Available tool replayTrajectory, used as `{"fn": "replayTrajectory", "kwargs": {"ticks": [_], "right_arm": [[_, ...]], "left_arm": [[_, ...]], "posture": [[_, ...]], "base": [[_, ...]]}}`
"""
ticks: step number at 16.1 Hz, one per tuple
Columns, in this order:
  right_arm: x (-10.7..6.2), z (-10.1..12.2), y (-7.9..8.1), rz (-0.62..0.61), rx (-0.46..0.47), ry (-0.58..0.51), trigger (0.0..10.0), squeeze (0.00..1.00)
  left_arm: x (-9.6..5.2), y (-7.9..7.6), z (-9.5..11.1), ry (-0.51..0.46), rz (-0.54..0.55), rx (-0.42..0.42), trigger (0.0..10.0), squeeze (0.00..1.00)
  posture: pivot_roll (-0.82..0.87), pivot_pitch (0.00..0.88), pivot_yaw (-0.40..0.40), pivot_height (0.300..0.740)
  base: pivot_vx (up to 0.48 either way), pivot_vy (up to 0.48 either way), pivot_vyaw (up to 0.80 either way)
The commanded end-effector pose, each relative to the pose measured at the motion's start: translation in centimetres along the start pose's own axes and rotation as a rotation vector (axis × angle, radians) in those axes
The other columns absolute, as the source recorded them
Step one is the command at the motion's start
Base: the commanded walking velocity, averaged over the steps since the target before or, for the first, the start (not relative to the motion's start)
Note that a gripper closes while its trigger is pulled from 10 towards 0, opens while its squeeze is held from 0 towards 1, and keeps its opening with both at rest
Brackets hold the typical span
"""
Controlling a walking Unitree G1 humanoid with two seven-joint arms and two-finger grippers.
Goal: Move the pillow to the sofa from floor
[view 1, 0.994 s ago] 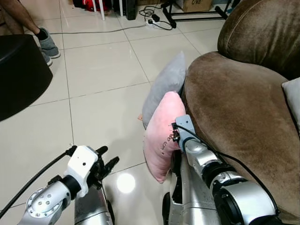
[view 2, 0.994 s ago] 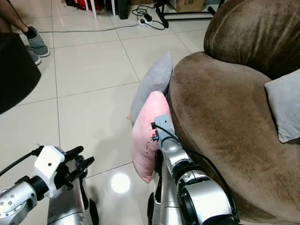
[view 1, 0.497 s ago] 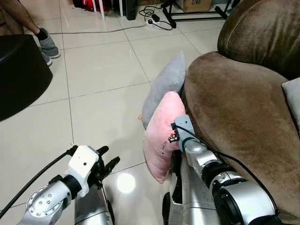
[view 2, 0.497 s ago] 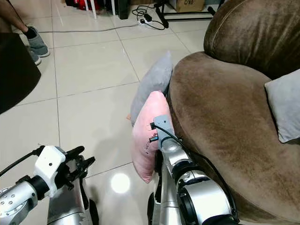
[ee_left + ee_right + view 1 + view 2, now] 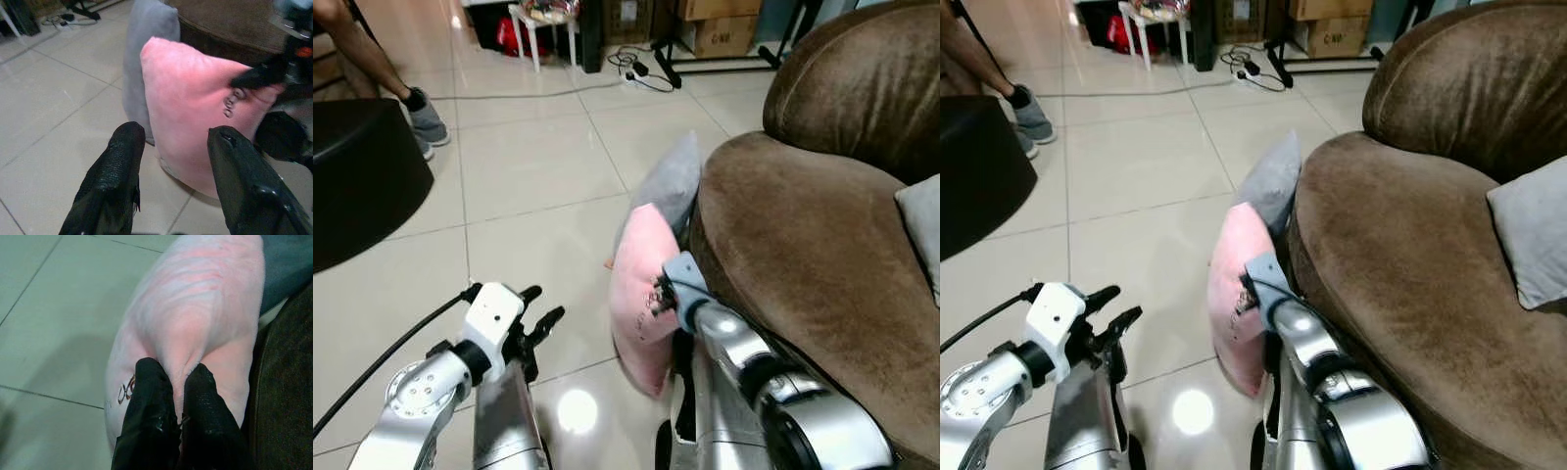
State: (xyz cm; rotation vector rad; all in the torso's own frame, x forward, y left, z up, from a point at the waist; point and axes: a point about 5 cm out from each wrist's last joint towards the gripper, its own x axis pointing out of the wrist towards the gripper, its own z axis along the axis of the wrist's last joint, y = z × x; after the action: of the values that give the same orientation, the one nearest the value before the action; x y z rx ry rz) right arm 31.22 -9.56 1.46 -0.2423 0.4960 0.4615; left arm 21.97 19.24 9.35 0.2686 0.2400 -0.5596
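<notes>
A pink pillow (image 5: 641,284) stands on edge on the tiled floor, leaning against the front of the brown sofa (image 5: 803,255). My right gripper (image 5: 178,379) is shut on a fold of the pink pillow's cloth. A grey pillow (image 5: 666,181) leans on the sofa just behind the pink one. My left gripper (image 5: 540,311) hovers open over the floor to the left of the pink pillow, with nothing between its fingers (image 5: 120,161).
A black round seat (image 5: 357,176) stands at the left, with a person's leg and grey shoe (image 5: 426,122) beyond it. Cables and a power strip (image 5: 636,64) lie at the back. A light grey cushion (image 5: 1528,230) rests on the sofa seat.
The camera has tilted up and shifted, so more of the room's back shows. My right gripper stays shut on the pink pillow, which has tipped slightly; the left gripper has risen a little.
</notes>
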Motion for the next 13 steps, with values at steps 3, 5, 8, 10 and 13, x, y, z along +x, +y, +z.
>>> {"fn": "replayTrajectory", "kwargs": {"ticks": [3,5,8,10,13], "right_arm": [[-0.8,2.5,-2.1,0.036,0.05,-0.232,0.0,0.0],[-2.6,6.2,-4.4,0.018,0.197,-0.469,0.0,0.0],[-7.3,10.3,-6.8,-0.038,0.314,-0.692,0.0,0.0],[-11.4,13.6,-9.8,-0.162,0.358,-0.86,1.0,0.0],[-17.4,19.8,-15.2,-0.334,0.417,-1.083,10.0,0.0]], "left_arm": [[0.8,0.3,0.0,-0.028,0.04,0.012,10.0,0.0],[0.6,1.1,0.5,-0.073,0.142,0.007,10.0,0.0],[-1.1,1.8,2.2,-0.134,0.249,0.0,10.0,0.0],[-1.9,2.0,2.8,-0.152,0.314,0.007,10.0,0.0],[-1.7,2.6,5.2,-0.215,0.354,0.034,10.0,0.0]], "posture": [[0.07,0.0,-0.04,0.451],[0.06,0.0,-0.058,0.451],[0.05,0.0,-0.061,0.451],[0.05,0.0,-0.053,0.451],[0.04,0.0,-0.044,0.451]], "base": [[0.0,0.0,0.0],[0.0,0.0,0.0],[0.0,0.0,0.0],[0.0,0.0,0.0],[0.0,0.0,0.0]]}}
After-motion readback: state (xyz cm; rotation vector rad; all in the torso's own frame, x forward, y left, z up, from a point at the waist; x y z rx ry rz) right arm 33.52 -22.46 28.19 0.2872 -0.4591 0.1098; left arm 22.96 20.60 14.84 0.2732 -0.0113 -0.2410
